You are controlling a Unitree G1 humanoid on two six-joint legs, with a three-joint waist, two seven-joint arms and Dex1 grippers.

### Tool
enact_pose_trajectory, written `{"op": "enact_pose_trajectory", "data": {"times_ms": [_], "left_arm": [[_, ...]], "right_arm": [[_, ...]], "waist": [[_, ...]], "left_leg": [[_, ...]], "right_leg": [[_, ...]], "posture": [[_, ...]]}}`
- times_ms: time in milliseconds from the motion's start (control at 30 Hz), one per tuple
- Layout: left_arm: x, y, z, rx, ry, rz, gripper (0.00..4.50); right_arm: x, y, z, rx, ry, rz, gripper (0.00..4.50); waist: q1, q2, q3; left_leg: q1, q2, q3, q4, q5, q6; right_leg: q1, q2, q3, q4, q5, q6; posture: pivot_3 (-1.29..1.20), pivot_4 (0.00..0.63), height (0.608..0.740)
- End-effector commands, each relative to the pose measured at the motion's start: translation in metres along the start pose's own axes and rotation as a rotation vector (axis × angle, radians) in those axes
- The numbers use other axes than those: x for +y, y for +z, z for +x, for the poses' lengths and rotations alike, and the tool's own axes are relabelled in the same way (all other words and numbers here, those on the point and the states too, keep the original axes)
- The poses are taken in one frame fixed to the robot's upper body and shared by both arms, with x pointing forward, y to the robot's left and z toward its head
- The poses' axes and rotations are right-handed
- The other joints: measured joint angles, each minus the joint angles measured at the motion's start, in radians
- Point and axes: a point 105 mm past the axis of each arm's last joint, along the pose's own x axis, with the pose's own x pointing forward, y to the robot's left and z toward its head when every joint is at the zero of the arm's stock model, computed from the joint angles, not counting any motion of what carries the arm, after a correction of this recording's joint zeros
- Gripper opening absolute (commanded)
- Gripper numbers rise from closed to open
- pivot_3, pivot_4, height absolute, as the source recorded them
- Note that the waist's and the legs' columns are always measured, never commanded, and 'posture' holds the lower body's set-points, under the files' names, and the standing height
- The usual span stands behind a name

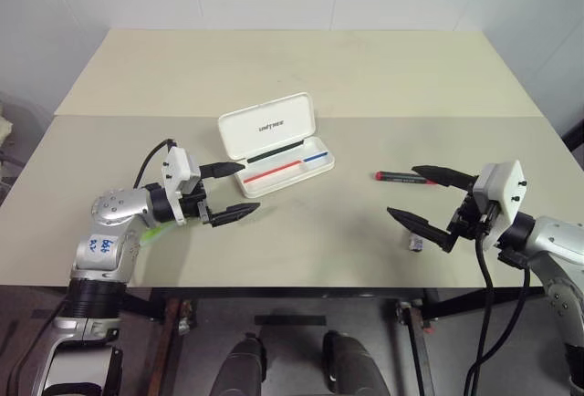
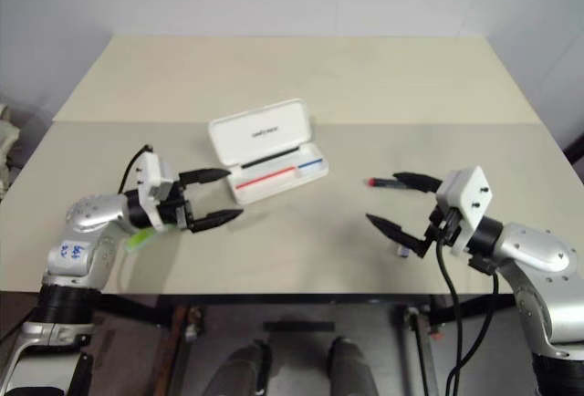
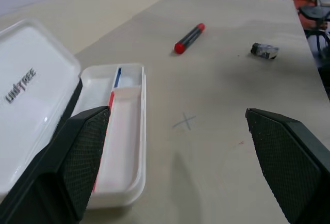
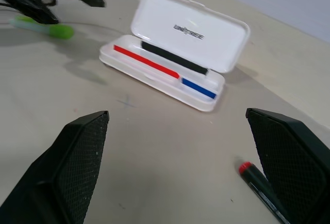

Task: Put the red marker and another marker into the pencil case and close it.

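The red marker (image 1: 394, 177) lies just beside the wide-open, empty right pincer (image 1: 422, 197).

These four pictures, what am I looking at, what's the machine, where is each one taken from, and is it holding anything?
It is a humanoid robot with two arms at a pale table. The two wide pictures come from cameras in its head, looking down. The other two come from cameras on its wrists, looking out between the black fingers. The left gripper and the right gripper are both open and hold nothing. On the table lies a white pencil case, lid up, with red and blue stripes inside. The red marker lies by the right gripper, a green marker by the left arm, and a small dark object sits near the right gripper.
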Motion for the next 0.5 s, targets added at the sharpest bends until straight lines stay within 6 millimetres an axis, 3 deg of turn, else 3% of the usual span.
{"op": "enact_pose_trajectory", "data": {"times_ms": [33,167,500], "left_arm": [[0.006,0.007,0.001,-0.008,-0.001,0.05,3.84],[0.004,0.005,0.003,0.014,-0.028,0.034,2.54],[0.023,-0.015,0.05,0.204,0.017,0.117,2.54]], "right_arm": [[0.004,0.011,0.004,-0.041,0.013,-0.03,4.5],[0.008,0.011,0.01,-0.061,0.019,-0.03,4.5],[0.01,0.014,0.022,-0.111,0.06,-0.054,4.5]], "waist": [[0.0,0.0,0.0],[-0.001,0.0,0.0],[0.0,0.0,0.0]], "left_leg": [[0.0,0.0,0.0,0.0,0.0,0.0],[0.0,0.0,0.0,-0.001,0.0,0.0],[0.0,-0.002,0.0,0.001,0.001,0.001]], "right_leg": [[0.0,0.0,0.0,0.0,0.0,0.0],[0.0,0.0,0.0,0.0,0.0,0.0],[0.002,0.0,0.0,-0.001,0.002,0.003]], "posture": [[0.0,0.15,0.74],[0.0,0.15,0.74],[0.0,0.15,0.74]]}}
